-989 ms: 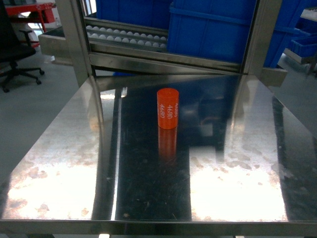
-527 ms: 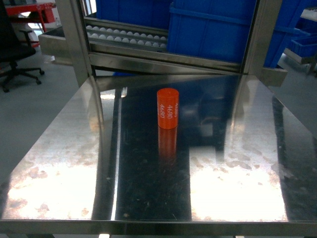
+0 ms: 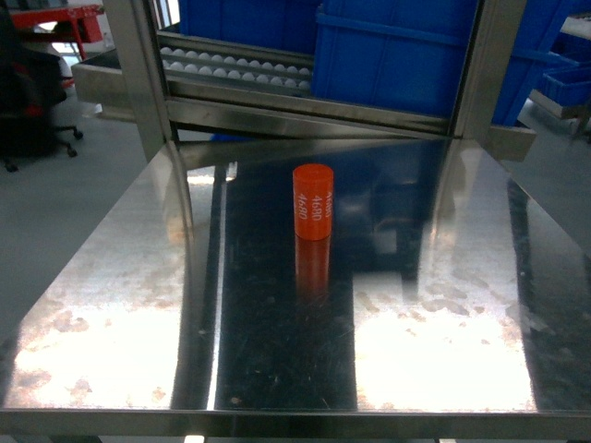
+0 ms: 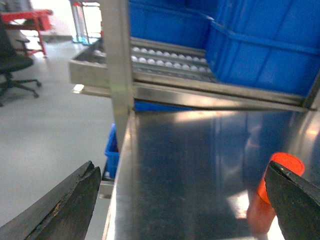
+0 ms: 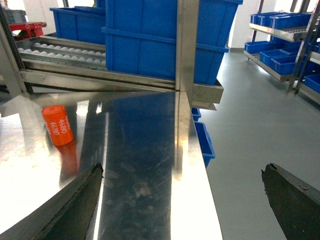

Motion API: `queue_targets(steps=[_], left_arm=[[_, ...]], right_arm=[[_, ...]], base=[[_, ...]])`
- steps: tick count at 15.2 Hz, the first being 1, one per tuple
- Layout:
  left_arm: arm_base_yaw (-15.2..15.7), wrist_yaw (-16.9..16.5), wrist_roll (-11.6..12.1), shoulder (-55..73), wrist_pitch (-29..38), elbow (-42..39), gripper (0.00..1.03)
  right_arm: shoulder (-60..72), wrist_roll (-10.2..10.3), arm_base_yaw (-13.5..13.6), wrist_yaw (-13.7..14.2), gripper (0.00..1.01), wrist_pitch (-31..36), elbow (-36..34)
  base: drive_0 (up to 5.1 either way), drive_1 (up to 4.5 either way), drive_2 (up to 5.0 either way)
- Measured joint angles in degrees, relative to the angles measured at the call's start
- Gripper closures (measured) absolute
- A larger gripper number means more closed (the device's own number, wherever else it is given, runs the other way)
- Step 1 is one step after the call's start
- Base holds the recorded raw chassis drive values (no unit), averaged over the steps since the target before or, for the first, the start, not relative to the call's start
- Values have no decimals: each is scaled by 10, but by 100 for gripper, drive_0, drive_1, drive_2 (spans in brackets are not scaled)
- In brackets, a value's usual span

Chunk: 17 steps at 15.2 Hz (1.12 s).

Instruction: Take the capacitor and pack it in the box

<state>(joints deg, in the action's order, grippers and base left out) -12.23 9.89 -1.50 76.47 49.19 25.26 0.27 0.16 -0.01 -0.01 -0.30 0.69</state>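
- Pale pink lidded box: in none of my three views.
- Orange cylindrical capacitor with white "4680" print point(image 3: 313, 201) stands upright on the polished steel worktop point(image 3: 434, 323), mid-width, toward the far half; nothing touches it.
- Left wrist view: capacitor partly cut off behind my finger at lower right.
- My left gripper point(image 4: 190, 200): dark fingers spread wide, holding nothing, only the tips in frame.
- My right gripper point(image 5: 185, 200): fingers likewise wide apart, empty; capacitor well off to the left.
- Neither gripper shows in the head view.
- Far edge: steel roller rack point(image 3: 240, 69) and big blue plastic bins point(image 3: 397, 55).
- Worktop's left, right and near edges drop to grey floor point(image 5: 255, 125).
- Glare washes out the near surface.
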Motion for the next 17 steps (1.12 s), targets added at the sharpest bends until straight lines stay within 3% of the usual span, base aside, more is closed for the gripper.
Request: queue_targets(steps=[3, 7, 13, 17], left_arm=[[-51, -46, 6, 224, 1, 140, 5], [-101, -71, 3, 345, -21, 240, 5], [-110, -97, -2, 448, -31, 316, 5], [-110, -99, -25, 516, -60, 396, 5]], right_arm=[[0, 0, 0, 0, 3, 0, 0], [0, 0, 0, 0, 3, 0, 0], [0, 0, 0, 0, 3, 0, 0], [0, 0, 0, 0, 3, 0, 0]], base=[[0, 0, 0], [0, 0, 0], [0, 0, 0], [0, 0, 0]])
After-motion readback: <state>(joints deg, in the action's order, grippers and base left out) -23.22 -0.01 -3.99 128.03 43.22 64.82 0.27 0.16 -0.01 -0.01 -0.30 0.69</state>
